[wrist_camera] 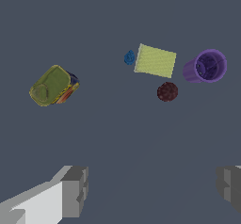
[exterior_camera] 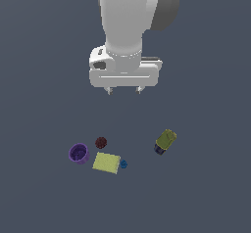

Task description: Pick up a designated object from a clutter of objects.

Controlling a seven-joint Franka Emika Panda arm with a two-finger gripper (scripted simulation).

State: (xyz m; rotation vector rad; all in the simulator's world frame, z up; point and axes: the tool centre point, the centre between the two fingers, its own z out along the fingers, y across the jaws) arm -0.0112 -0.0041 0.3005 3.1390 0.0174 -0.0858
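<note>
The designated object, a flat pale yellow-green block [exterior_camera: 106, 162] [wrist_camera: 155, 60], lies on the grey floor among the clutter of objects. A purple cup [exterior_camera: 78, 153] [wrist_camera: 205, 66] stands beside it on the exterior view's left. A dark red ball [exterior_camera: 101, 142] [wrist_camera: 167, 91] rests just behind it, and a tiny blue cone [exterior_camera: 123, 164] [wrist_camera: 129, 57] touches its other side. My gripper [exterior_camera: 124, 90] [wrist_camera: 150, 190] hangs open high above the floor, well clear of everything, with nothing between its fingers [wrist_camera: 75, 190].
An olive-green boxy tin with a dark blue side stands upright apart from the group, on the exterior view's right. The floor is a plain dark grey surface.
</note>
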